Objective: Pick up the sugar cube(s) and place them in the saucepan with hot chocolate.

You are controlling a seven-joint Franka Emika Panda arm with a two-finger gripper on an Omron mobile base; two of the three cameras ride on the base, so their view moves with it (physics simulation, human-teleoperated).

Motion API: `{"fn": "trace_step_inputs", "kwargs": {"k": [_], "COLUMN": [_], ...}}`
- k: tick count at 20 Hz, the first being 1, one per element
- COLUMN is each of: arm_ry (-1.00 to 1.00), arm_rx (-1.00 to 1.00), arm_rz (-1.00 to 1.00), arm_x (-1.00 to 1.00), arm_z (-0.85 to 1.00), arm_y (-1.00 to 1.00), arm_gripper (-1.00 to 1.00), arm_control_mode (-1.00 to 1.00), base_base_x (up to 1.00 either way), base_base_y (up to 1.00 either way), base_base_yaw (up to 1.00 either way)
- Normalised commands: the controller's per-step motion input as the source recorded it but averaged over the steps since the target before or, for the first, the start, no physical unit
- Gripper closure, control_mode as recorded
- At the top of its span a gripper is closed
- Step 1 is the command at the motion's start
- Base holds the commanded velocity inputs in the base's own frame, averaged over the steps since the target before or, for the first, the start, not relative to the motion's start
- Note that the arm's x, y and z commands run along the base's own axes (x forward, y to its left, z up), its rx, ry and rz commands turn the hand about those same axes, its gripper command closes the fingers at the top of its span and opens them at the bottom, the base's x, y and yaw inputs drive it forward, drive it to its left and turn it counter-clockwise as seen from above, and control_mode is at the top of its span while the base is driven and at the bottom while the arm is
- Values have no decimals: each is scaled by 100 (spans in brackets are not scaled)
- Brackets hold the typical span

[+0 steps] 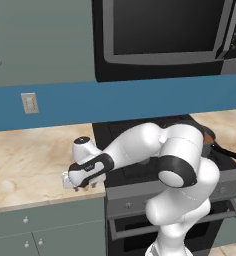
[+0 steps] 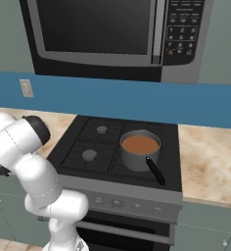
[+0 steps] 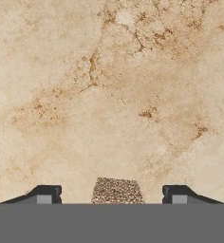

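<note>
Nearest us in the hand view, the sugar cube (image 3: 116, 191) sits on the marbled worktop (image 3: 109, 95) at 6 o'clock, between our claw's (image 3: 112, 194) spread tips, touching neither. The saucepan with hot chocolate (image 2: 140, 149) stands on the stove (image 2: 88, 142), handle toward 5 o'clock, well apart.

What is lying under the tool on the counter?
The hand view shows a speckled sugar cube on the beige counter, between the open tool tips. Its lower part is hidden behind the grey gripper body.
</note>
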Motion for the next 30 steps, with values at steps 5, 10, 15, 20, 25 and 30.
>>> {"fn": "trace_step_inputs", "kwargs": {"k": [5, 10, 15, 20, 25, 30], "arm_ry": [0, 0, 0, -5, -1, 0], "arm_rx": [0, 0, 0, 4, 4, 1], "arm_rz": [0, 0, 0, 1, 3, 0], "arm_x": [0, 0, 0, -6, -14, -1], "arm_z": [0, 0, 0, 45, 94, 100], "arm_y": [0, 0, -8, -32, -54, -65], "arm_gripper": [100, 100, 100, 100, 100, 100], "arm_control_mode": [-100, -100, -100, -100, -100, -100], "base_base_x": [0, 0, 0, 0, 0, 0], "base_base_y": [0, 0, 0, 0, 0, 0], "base_base_yaw": [0, 0, 0, 0, 0, 0]}}
